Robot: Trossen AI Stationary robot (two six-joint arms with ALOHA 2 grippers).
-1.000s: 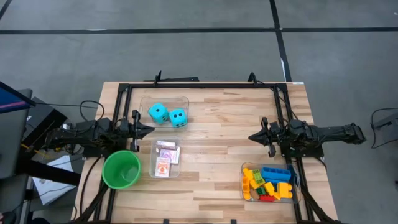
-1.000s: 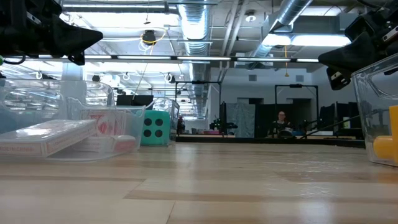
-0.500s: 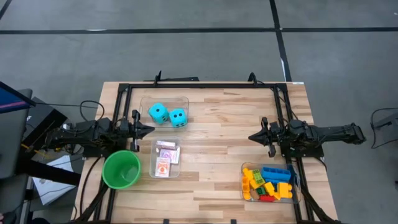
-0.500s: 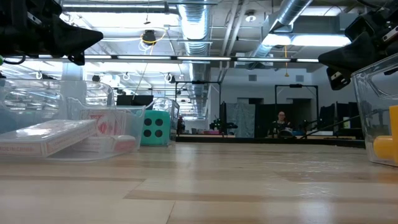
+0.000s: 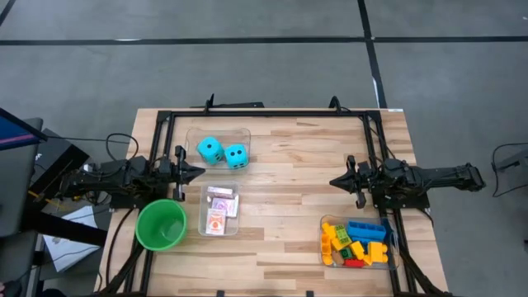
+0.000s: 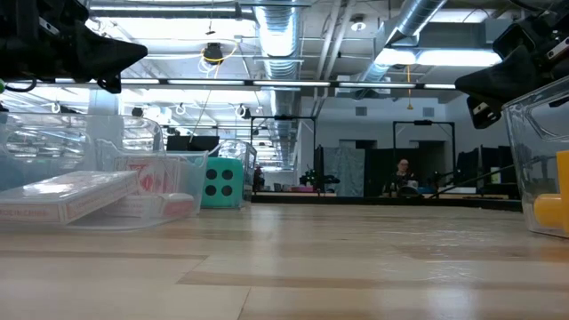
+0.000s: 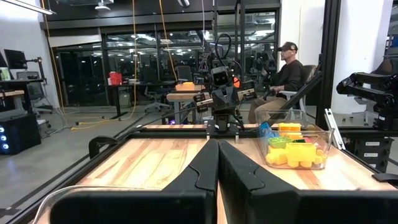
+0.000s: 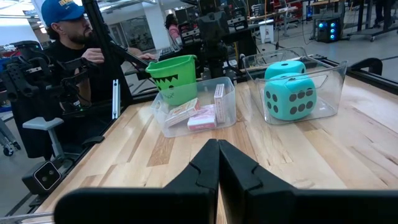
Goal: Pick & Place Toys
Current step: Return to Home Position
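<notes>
Nearest the front edge of the table (image 5: pixel 280 247), the bricks (image 5: pixel 355 243) sit heaped in the brick bin (image 5: pixel 321 247) on the right arm's side. The cup (image 5: pixel 161 224) stands on the left arm's side. Just beside the cup, the cards (image 5: pixel 216 218) lie in the card bin (image 5: pixel 204 190).

Farther in, the left gripper (image 5: pixel 196 172) hangs above the table near the cup's rim, its fingers pressed together on nothing. Opposite it the right gripper (image 5: pixel 333 181) is likewise pinched closed and empty, its arm just behind the brick bin. Farthest, both dice (image 5: pixel 210 149) rest in the dice bin (image 5: pixel 239 136).

We see no toy loose on the table, so we judge the sorting done. The risk is in parking: a sag or swing could clip the cup or a bin wall and scatter the toys. A person (image 8: pixel 68 50) sits beyond the left arm, so an outward swing would come near them.
</notes>
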